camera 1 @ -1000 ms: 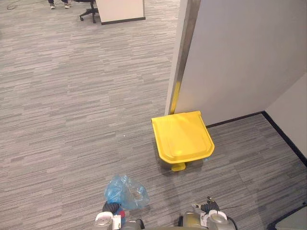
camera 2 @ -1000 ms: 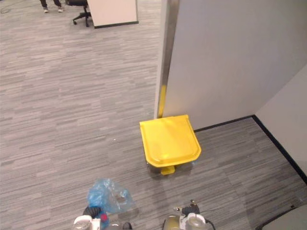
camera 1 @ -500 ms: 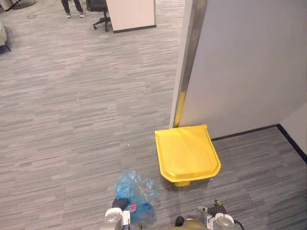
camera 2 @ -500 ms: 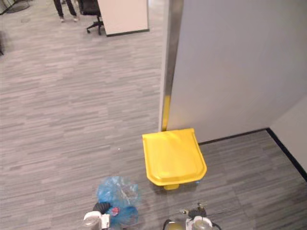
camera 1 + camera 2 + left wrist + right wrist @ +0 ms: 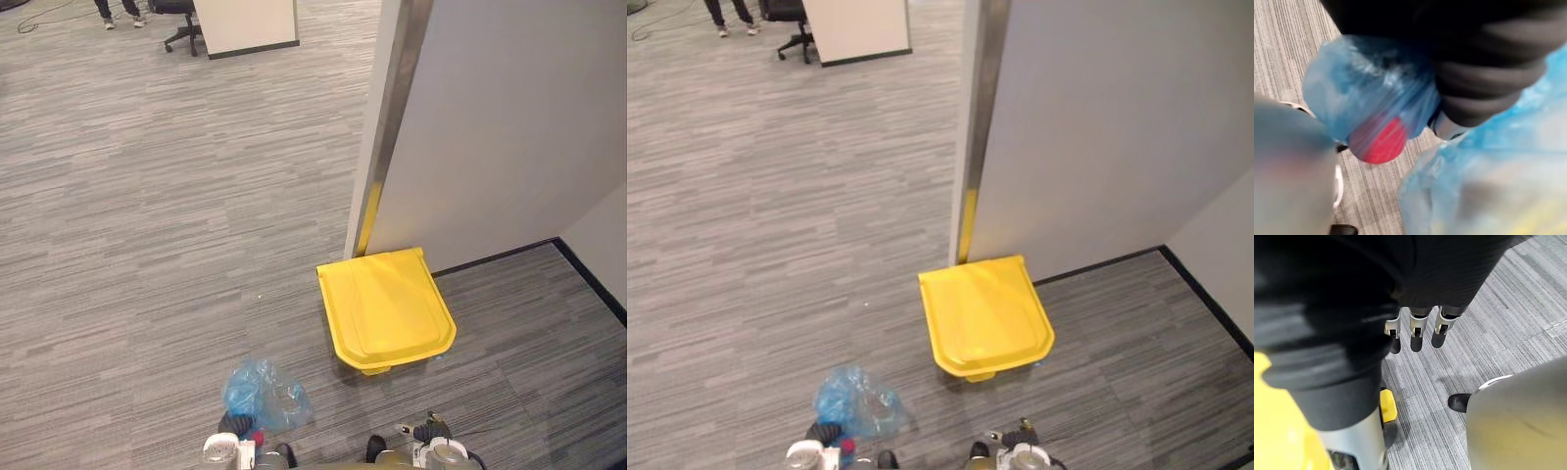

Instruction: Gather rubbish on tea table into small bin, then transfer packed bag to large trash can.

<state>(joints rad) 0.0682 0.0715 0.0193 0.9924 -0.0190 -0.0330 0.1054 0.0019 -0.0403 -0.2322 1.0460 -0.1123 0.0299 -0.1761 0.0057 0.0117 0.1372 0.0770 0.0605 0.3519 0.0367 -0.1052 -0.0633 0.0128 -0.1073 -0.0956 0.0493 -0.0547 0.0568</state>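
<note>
A yellow trash can [image 5: 387, 308] with its lid closed stands on the grey carpet at the foot of a wall corner. Its yellow pedal [image 5: 1388, 406] sticks out at the front. My left hand [image 5: 235, 424] shows at the bottom edge of the eye views, left of the can and short of it. It is shut on a translucent blue rubbish bag [image 5: 263, 397], and something red [image 5: 1376, 142] shows through the plastic. My right hand [image 5: 1418, 330] hangs over the carpet near the can's front, fingers straight and holding nothing.
A grey wall with a metal corner strip [image 5: 392, 117] rises right behind the can. A black skirting [image 5: 588, 279] runs along the right. Far off at the top left are a white cabinet [image 5: 245, 22], an office chair [image 5: 176, 15] and a person's legs [image 5: 118, 12].
The whole picture has shifted with the camera. The blue bag stays in my left hand and the can's lid stays closed.
</note>
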